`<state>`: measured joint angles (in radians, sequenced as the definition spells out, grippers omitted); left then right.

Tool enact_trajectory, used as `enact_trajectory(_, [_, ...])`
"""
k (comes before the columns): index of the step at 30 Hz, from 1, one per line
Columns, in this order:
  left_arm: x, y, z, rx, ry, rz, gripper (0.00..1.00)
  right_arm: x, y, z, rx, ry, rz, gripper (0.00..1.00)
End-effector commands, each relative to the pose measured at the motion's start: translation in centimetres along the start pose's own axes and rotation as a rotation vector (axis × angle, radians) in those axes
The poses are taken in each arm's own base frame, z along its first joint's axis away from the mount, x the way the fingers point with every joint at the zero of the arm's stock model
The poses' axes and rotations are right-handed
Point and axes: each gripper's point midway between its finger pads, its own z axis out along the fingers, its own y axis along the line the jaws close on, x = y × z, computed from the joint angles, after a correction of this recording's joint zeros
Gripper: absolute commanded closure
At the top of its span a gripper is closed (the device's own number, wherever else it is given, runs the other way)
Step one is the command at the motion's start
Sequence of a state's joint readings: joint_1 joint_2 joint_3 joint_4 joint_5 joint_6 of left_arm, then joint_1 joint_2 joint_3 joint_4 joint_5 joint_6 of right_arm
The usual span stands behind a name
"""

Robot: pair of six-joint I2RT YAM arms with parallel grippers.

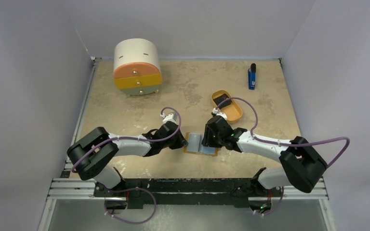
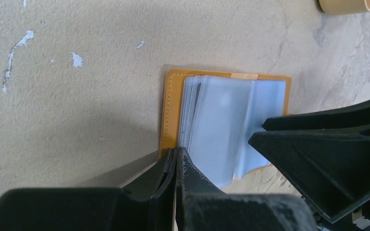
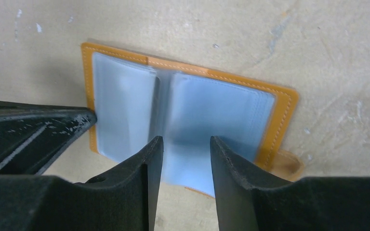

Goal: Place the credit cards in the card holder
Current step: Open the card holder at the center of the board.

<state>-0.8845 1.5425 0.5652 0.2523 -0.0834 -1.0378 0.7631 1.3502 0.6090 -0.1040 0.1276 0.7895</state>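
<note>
The card holder [image 1: 201, 143] lies open on the table between my two grippers, orange-tan border up and grey-blue pockets [image 3: 125, 110] showing. My left gripper [image 2: 177, 151] is shut, its tips resting at the holder's left edge where the orange border [image 2: 170, 115] meets the pockets. My right gripper [image 3: 186, 139] is open, its jaws a moderate gap apart just over the right-hand pockets, with nothing between them. A black credit card [image 1: 223, 102] sits in the tan oval tray [image 1: 234, 111] behind the right gripper. The holder's snap tab [image 3: 289, 163] sticks out at its right side.
A round drawer cabinet [image 1: 137, 67] stands at the back left. A blue-and-black stick-shaped object [image 1: 252, 77] lies at the back right. The tray's rim [image 2: 349, 5] shows at the top of the left wrist view. Grey walls enclose the table.
</note>
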Motion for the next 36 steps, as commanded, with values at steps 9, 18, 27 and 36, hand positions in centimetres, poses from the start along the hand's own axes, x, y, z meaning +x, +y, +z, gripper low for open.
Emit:
enact_trajectory(9, [-3.6, -4.3, -4.5, 0.083, -0.067, -0.006, 0.79, -0.2, 0.7, 1.6, -0.005, 0.020, -0.071, 0.57])
enact_trajectory(18, [-4.4, -7.2, -5.2, 0.194, -0.079, -0.031, 0.76, -1.4, 1.5, 2.3, -0.014, -0.014, -0.069, 0.58])
enact_trajectory(27, [-3.8, -7.2, -3.7, 0.212, -0.064, -0.040, 0.77, -2.5, 2.3, -1.9, -0.068, -0.057, -0.017, 0.49])
enact_trajectory(36, [-4.0, -8.0, -3.3, 0.229, -0.057, -0.025, 0.76, -5.2, 2.8, -5.5, -0.091, -0.158, 0.019, 0.48])
